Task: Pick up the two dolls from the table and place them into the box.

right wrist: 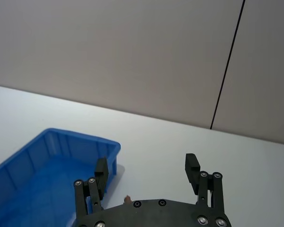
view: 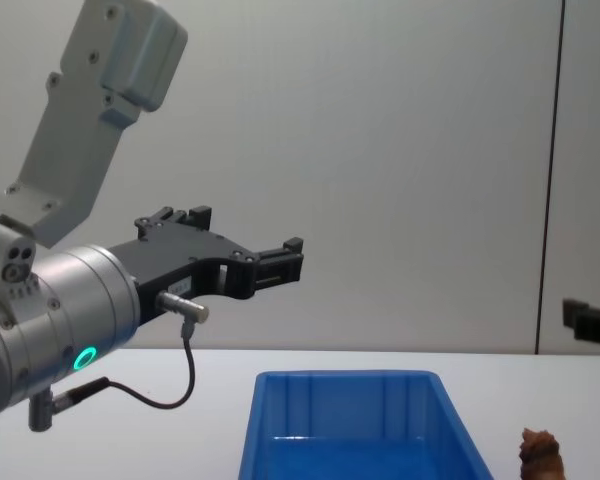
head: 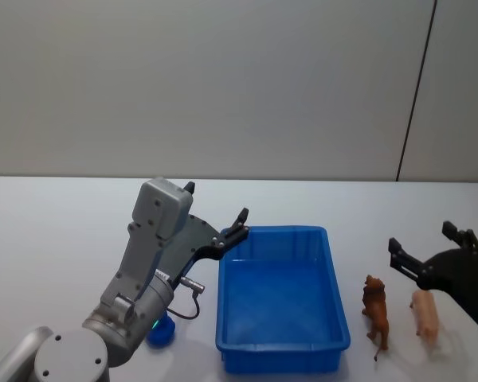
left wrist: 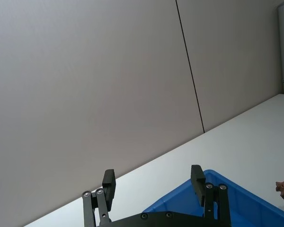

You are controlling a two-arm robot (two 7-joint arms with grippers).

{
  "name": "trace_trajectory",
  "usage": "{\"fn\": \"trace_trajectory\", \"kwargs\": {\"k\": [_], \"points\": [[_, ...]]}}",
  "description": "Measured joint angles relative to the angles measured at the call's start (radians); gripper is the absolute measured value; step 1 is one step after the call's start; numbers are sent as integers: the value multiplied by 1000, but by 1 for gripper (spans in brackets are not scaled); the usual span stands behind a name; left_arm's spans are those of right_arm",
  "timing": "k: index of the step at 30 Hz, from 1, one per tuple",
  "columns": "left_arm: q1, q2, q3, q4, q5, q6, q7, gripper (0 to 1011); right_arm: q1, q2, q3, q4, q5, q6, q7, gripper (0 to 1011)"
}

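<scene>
At the left of centre in the head view, my left hand (head: pixel 216 201) hangs with its fingers spread apart and nothing between them, raised over the white surface (head: pixel 64 239) just beside the far-left corner of the blue box (head: pixel 275 306). The box sits at lower centre, empty as far as I can see.

To its right, the brown doll (head: pixel 375 312) stands on the surface close to the box's right wall. The pale peach doll (head: pixel 425 316) is just beside it, further right. My right hand (head: pixel 421 237) hovers at the lower right edge, fingers wide apart, over the peach doll and clear of it.

My worry is how close the dolls stand. If I come down off-centre on the peach one, an outer finger could knock the brown one over or push it against the box. Both are narrow and upright, so a glancing touch may tip them before I close.
</scene>
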Motion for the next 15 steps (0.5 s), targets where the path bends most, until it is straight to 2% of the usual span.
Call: {"fn": "trace_trajectory", "kwargs": {"k": [15], "points": [[0,0,0,0,0,0,0,1002,26,8,12,66,5,133,16,1001]]}}
